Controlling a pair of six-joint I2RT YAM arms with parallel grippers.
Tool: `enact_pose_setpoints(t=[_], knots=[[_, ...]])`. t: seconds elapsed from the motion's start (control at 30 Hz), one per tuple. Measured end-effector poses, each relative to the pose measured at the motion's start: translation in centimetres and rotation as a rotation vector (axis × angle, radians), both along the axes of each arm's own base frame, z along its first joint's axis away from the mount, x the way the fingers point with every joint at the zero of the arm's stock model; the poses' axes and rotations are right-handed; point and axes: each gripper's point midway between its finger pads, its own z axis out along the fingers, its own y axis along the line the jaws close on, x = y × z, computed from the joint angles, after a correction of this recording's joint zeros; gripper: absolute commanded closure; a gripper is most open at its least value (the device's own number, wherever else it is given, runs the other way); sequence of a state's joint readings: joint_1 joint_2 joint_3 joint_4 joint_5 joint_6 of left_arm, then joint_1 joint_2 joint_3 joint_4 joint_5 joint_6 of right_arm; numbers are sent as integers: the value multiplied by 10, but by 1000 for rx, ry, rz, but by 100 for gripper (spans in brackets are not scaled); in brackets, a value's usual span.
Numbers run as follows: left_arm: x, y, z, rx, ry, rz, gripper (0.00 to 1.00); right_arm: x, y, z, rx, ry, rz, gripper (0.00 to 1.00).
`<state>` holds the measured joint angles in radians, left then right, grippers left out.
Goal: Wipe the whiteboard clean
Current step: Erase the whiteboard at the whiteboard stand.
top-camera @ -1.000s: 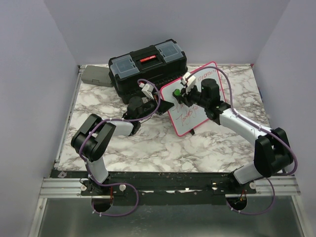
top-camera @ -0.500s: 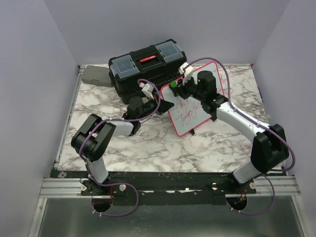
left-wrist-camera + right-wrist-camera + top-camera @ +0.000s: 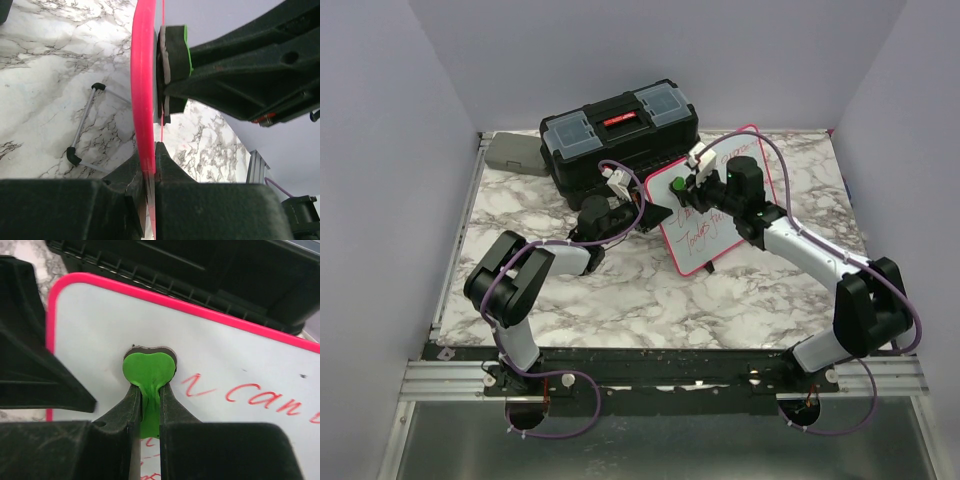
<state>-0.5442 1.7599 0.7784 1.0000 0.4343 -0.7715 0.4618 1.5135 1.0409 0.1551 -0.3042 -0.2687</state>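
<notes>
The whiteboard [image 3: 725, 225], white with a pink-red frame and red handwriting, stands tilted in front of the toolbox. My left gripper [image 3: 648, 214] is shut on its left frame edge [image 3: 142, 90]; in the left wrist view the jaws [image 3: 150, 162] pinch the pink rim. My right gripper [image 3: 684, 190] is shut on a green heart-shaped eraser [image 3: 149, 371] with a dark felt pad. The eraser presses on the board face [image 3: 230, 347] near its upper left corner, left of the red writing [image 3: 250, 394]. It also shows in the left wrist view [image 3: 174, 60].
A black toolbox [image 3: 620, 132] stands right behind the board. A grey case [image 3: 515, 152] lies at the back left corner. The board's wire foot [image 3: 82, 122] rests on the marble table. Purple walls enclose the table.
My right gripper slid the eraser up toward the board's top left corner, then back down a little. The left gripper and the board stayed put.
</notes>
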Motion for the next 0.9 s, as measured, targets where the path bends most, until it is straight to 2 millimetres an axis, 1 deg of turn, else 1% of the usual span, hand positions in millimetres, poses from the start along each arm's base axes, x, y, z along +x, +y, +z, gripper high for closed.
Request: enact_pose_setpoints(t=[0.17, 0.27, 0.33, 0.47, 0.53, 0.7, 0.8, 0.9], knots=[[0, 1, 0, 1, 1, 1, 100, -14, 19, -1, -11, 11, 51, 99], [0, 1, 0, 1, 0, 1, 100, -12, 24, 4, -7, 18, 49, 99], [1, 1, 0, 1, 0, 2, 100, -8, 23, 7, -8, 22, 23, 99], [1, 1, 0, 1, -1, 5, 100, 4, 19, 16, -3, 6, -34, 99], [1, 1, 0, 2, -4, 4, 100, 9, 14, 19, 2, 1, -60, 99], [1, 0, 1, 1, -7, 1, 100, 27, -14, 20, 4, -15, -146, 99], [0, 0, 0, 2, -5, 1, 100, 27, -22, 12, -3, -21, -158, 99], [0, 0, 0, 2, -5, 1, 100, 18, -25, 1, -16, -17, -137, 99]])
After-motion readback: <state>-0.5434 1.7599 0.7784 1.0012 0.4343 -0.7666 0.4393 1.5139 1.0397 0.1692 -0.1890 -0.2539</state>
